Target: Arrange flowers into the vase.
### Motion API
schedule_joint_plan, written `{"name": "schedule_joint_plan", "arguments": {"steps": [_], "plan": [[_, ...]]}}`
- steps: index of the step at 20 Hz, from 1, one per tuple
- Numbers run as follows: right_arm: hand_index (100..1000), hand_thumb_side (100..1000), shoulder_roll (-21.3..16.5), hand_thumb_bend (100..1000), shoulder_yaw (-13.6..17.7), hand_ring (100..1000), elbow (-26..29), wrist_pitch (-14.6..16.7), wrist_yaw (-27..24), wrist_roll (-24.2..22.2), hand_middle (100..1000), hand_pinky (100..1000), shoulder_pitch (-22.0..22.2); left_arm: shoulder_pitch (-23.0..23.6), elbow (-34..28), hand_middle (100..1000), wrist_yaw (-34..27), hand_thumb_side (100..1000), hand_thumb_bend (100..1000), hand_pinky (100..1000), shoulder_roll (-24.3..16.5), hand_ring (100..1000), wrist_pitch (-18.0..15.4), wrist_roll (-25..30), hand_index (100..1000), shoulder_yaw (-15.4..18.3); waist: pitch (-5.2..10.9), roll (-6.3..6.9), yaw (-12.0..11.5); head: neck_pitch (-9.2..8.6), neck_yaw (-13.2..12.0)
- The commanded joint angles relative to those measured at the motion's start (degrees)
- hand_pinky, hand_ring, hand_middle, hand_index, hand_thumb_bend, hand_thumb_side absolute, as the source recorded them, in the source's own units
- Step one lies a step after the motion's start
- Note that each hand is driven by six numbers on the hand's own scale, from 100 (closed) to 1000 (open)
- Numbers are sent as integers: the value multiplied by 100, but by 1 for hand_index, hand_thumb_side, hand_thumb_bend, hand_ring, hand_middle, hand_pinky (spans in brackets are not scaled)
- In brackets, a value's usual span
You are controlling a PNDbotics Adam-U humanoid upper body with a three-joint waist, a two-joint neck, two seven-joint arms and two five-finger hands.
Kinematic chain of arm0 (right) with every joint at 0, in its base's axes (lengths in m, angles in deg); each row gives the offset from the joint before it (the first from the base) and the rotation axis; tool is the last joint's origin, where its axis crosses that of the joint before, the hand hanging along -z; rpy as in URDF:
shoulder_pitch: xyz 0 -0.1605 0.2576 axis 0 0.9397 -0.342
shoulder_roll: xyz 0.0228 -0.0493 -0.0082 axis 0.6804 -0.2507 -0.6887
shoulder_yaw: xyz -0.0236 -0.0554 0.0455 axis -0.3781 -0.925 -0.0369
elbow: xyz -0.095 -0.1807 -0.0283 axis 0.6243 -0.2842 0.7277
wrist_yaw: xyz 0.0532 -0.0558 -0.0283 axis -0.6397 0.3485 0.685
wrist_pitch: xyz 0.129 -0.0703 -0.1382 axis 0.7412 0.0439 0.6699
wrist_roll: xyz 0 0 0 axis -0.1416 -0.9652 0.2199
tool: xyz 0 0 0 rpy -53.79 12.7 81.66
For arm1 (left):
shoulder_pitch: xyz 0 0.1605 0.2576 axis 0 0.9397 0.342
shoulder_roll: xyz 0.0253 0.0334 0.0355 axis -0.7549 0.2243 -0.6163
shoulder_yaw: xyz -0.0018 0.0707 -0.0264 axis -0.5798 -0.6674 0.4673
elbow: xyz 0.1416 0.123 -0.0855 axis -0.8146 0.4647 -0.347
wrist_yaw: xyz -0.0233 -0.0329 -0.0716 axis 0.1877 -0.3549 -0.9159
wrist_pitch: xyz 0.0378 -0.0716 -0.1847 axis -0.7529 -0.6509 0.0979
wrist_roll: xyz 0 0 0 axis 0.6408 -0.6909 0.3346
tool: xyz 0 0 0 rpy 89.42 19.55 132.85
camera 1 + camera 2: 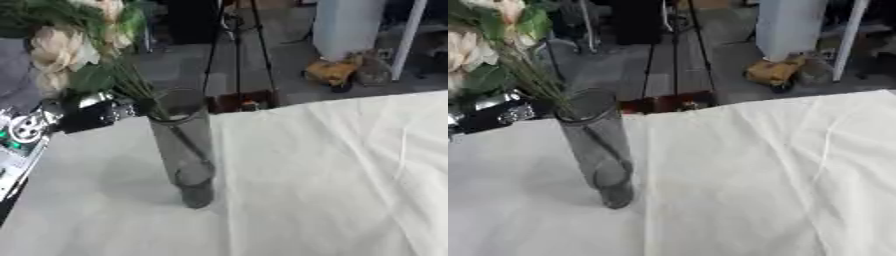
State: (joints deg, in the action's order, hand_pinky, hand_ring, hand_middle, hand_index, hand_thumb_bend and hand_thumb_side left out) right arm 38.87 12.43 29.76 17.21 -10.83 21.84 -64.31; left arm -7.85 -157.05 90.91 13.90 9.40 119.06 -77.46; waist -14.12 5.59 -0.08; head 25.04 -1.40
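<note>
Tall smoky-glass vase (pixel 186 150) stands on the white cloth-covered table (pixel 332 175), left of centre in the frame, tilted so its mouth leans toward upper left. A bunch of flowers (pixel 61 47), cream blooms w/ green leaves, fills the upper left corner; the thin green stems (pixel 140 92) run down and right into the vase mouth, and a dark stem line shows thru the glass down to near the base.

The robot's left hand (pixel 92 112), black w/ silver joints, comes in from the left edge at mid-height, just beside the vase rim and below the blooms. It sits at the stems, but whether its fingers are curled round them or spread, can't tell; the leaves hide that part. Right hand doesn't show in either view.

Bkgd: past the table's far edge, a black tripod (pixel 236 50) stands on the grey floor at top centre, a yellow object (pixel 332 72) lies on the floor at upper right, and a white panel (pixel 350 25) rises behind it. The cloth shows long creases running down the right half.
</note>
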Motion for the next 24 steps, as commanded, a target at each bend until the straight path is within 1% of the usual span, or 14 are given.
{"name": "schedule_joint_plan", "arguments": {"steps": [1, 18, 24], "plan": [[897, 1000, -101, 100, 71, 1000, 91, -10, 64, 0, 819, 898, -42, -41, -114, 1000, -76, 1000, 623, 845, -257, 968, 10, -91, 1000, 113, 94, -43, -11, -79, 2], [897, 1000, -118, 100, 92, 1000, 91, -2, 93, 47, 819, 898, -59, 500, -367, 1000, -166, 1000, 612, 850, -636, 972, -88, -168, 1000, 294, 65, -63, -39, -101, 36], [897, 1000, -125, 100, 105, 1000, 91, 2, 108, 72, 819, 897, -53, 738, -442, 1000, -180, 1000, 611, 850, -815, 971, -62, -160, 1000, 441, 58, -72, -54, -112, 61]]}}
